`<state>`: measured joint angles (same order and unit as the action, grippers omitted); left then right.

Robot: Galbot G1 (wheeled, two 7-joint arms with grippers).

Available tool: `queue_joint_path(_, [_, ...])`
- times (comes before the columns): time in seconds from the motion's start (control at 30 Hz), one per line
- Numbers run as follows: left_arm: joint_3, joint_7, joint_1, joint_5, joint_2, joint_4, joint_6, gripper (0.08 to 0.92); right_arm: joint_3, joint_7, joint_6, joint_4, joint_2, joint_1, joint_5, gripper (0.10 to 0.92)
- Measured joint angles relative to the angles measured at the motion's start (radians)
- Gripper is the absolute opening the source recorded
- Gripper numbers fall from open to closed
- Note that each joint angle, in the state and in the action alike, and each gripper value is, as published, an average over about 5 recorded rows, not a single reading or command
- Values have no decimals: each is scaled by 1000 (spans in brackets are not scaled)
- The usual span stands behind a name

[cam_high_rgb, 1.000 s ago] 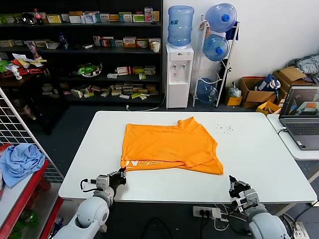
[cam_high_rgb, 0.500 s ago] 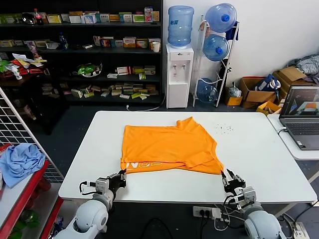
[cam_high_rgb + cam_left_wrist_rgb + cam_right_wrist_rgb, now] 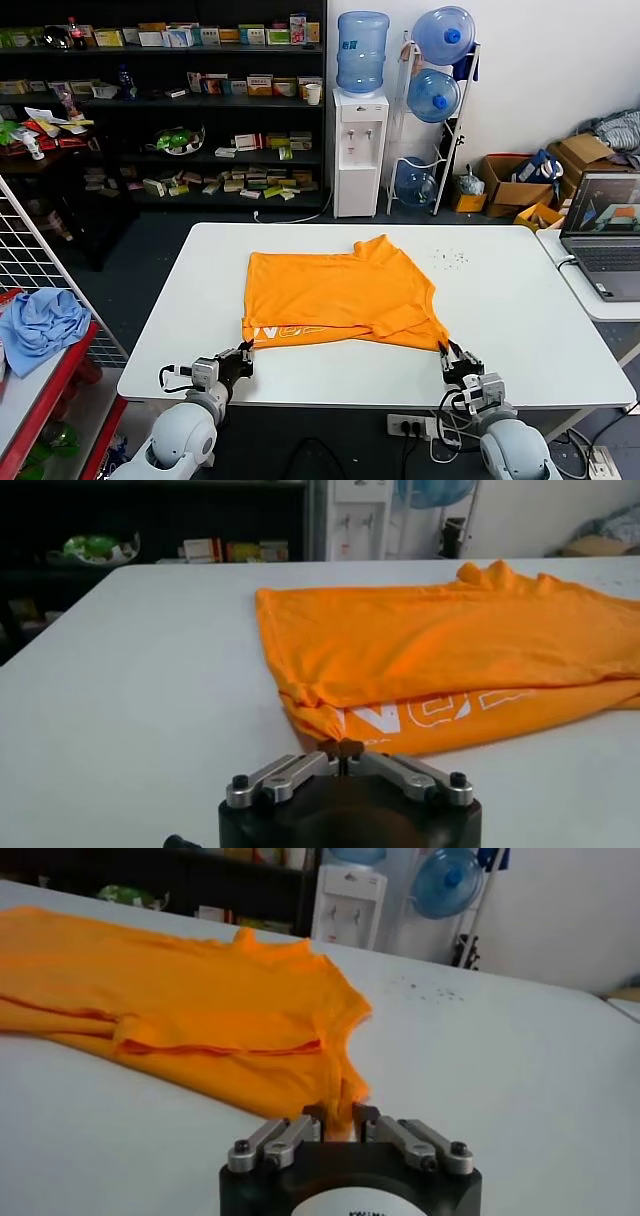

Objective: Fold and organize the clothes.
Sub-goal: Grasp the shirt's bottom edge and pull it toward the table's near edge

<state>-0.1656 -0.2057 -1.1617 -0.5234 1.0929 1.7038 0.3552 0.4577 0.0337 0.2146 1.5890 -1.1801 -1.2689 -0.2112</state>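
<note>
The orange T-shirt (image 3: 340,290) lies folded flat on the white table (image 3: 520,320), its white lettering (image 3: 285,328) along the near left edge. My left gripper (image 3: 243,353) sits at the shirt's near left corner; in the left wrist view it (image 3: 341,748) is shut on the tip of that corner of the T-shirt (image 3: 450,640). My right gripper (image 3: 447,352) is at the near right corner. In the right wrist view it (image 3: 339,1116) is partly open and closing, with a bunch of the T-shirt (image 3: 200,998) between its fingers.
An open laptop (image 3: 605,235) stands on a side table at the right. A light blue cloth (image 3: 40,325) lies on the red rack at the left. Small specks (image 3: 450,257) dot the table's far right. A water dispenser (image 3: 360,150) and shelves stand behind.
My right gripper has moved forward and leftward from the table's front edge to the shirt's near right corner, opened, and is now closing on the fabric. The left gripper has stayed put.
</note>
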Motion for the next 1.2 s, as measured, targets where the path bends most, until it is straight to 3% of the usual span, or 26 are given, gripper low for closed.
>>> queue_joint_path(0.1, [-2, -1, -5, 0, -4, 6, -1, 99, 3, -2, 4, 1, 3, -3, 4, 124])
queue_joint_path(1.2, [-15, -29, -200, -7, -112, 213, 37, 104, 65, -74, 190, 340, 138, -288, 18, 128])
